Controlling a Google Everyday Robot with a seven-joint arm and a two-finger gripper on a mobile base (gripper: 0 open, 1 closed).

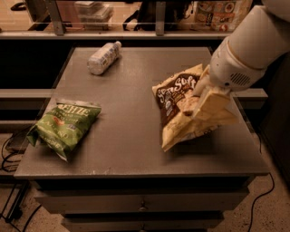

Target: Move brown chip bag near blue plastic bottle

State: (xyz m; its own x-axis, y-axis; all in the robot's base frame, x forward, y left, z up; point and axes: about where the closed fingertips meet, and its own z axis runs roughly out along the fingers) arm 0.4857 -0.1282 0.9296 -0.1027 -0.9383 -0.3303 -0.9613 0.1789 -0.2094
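The brown chip bag (177, 96) with white "Sea Salt" lettering is at the right of the grey table (131, 154), its right side raised and crumpled. My gripper (200, 97) comes down from the white arm at the upper right and is shut on the bag's right half. The blue plastic bottle (103, 57), small and whitish with a white cap, lies on its side at the far left of the table, well apart from the bag.
A green chip bag (65, 127) lies near the table's front left edge. A shelf with a rail and boxes (217, 11) runs behind the table. Drawers sit below the table top. Cables lie on the floor at both sides.
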